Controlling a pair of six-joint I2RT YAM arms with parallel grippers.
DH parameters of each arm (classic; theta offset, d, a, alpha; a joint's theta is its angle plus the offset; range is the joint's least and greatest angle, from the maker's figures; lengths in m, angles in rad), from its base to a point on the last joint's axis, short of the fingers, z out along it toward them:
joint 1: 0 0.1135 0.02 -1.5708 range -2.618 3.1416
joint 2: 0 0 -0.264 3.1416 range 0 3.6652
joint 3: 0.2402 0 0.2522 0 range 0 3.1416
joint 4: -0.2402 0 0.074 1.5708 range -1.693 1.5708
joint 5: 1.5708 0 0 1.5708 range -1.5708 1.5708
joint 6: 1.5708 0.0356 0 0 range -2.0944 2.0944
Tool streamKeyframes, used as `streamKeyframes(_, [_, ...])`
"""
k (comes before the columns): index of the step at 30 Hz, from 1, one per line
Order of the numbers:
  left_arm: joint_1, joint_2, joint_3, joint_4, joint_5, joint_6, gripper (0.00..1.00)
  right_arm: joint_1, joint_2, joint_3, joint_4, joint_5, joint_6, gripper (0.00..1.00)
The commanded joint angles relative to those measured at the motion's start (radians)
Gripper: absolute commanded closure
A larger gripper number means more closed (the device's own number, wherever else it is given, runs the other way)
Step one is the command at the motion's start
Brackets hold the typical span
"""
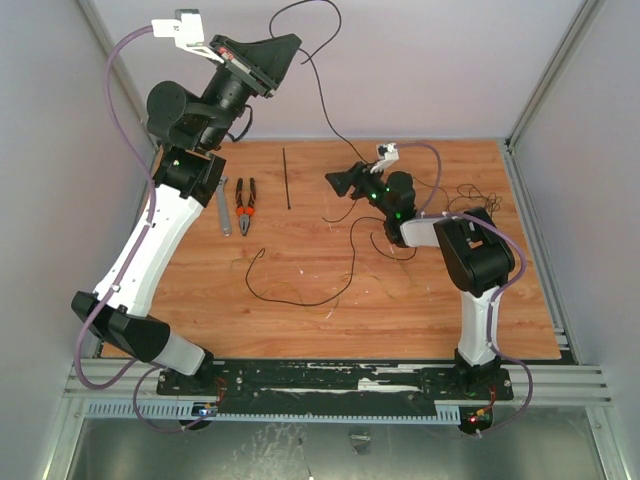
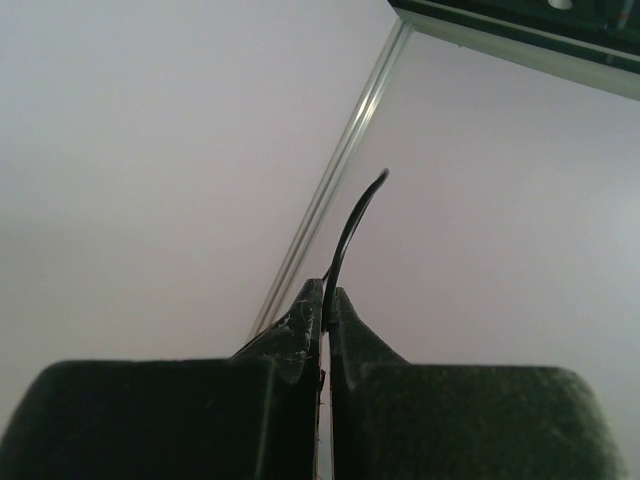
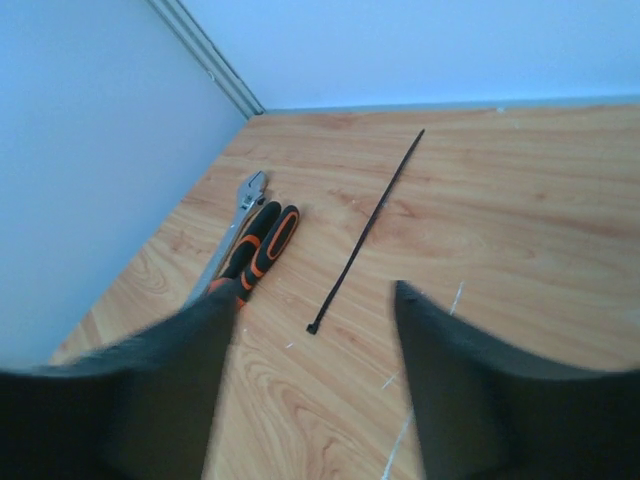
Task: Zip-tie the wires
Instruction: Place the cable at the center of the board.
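Black zip tie [image 1: 287, 180] flat on table [image 1: 420, 300], long axis near-to-far

On the counter [image 1: 450, 310] the wrench [image 1: 223, 210] lies farthest left, the pliers [image 1: 245, 205] just right of it, the zip tie [image 1: 287, 178] further right, all toward the back. The right fingers [image 3: 170, 380] hang right of the zip tie. The wires [image 2: 345, 235] sprawl across the middle and right — one strand climbs to the left fingers [image 2: 290, 340], high above the back-left.
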Motion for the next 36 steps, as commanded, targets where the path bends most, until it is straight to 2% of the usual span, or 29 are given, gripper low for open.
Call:
streamKeyframes(1, [-0.01, -0.033, 0.022, 0.02, -0.012, 0.013, 1.0, 0.012, -0.011, -0.001, 0.051, -0.014, 0.003, 0.46])
streamKeyframes(3, [-0.01, -0.035, 0.04, -0.013, -0.043, 0.046, 1.0, 0.011, -0.025, -0.013, 0.02, -0.023, -0.019, 0.63])
streamKeyframes(6, [-0.01, -0.033, 0.09, -0.107, -0.127, 0.123, 1.0, -0.001, -0.09, -0.058, -0.064, -0.015, -0.067, 0.81])
streamKeyframes(9, [-0.003, -0.052, 0.103, -0.178, -0.241, 0.199, 1.0, -0.029, -0.175, -0.115, -0.18, -0.044, -0.125, 0.95])
streamKeyframes(11, [0.01, -0.077, 0.077, -0.216, -0.314, 0.234, 1.0, -0.048, -0.238, -0.113, -0.364, -0.042, -0.203, 0.99])
streamKeyframes(15, [0.023, -0.168, -0.074, -0.232, -0.424, 0.274, 1.0, -0.055, -0.324, 0.042, -0.995, 0.021, -0.414, 1.0])
streamKeyframes(17, [0.024, -0.232, -0.201, -0.223, -0.463, 0.266, 1.0, -0.055, -0.359, 0.1, -1.204, 0.068, -0.478, 1.0])
streamKeyframes(19, [0.023, -0.326, -0.371, -0.165, -0.484, 0.239, 1.0, -0.053, -0.404, 0.106, -1.328, 0.12, -0.517, 1.0])
streamKeyframes(22, [0.023, -0.47, -0.636, -0.055, -0.494, 0.17, 1.0, -0.051, -0.48, 0.074, -1.431, 0.226, -0.543, 1.0])
streamKeyframes(26, [0.023, -0.643, -0.885, -0.07, -0.477, 0.04, 1.0, -0.053, -0.593, -0.005, -1.494, 0.391, -0.568, 1.0])
streamKeyframes(30, [0.014, -0.732, -1.091, -0.073, -0.408, -0.121, 1.0, -0.029, -0.674, -0.022, -1.588, 0.338, -0.601, 1.0])
streamKeyframes(36, [0.005, -0.913, -1.284, -0.144, -0.568, -0.212, 1.0, 0.012, -0.709, -0.046, -1.68, 0.309, -0.563, 1.0])
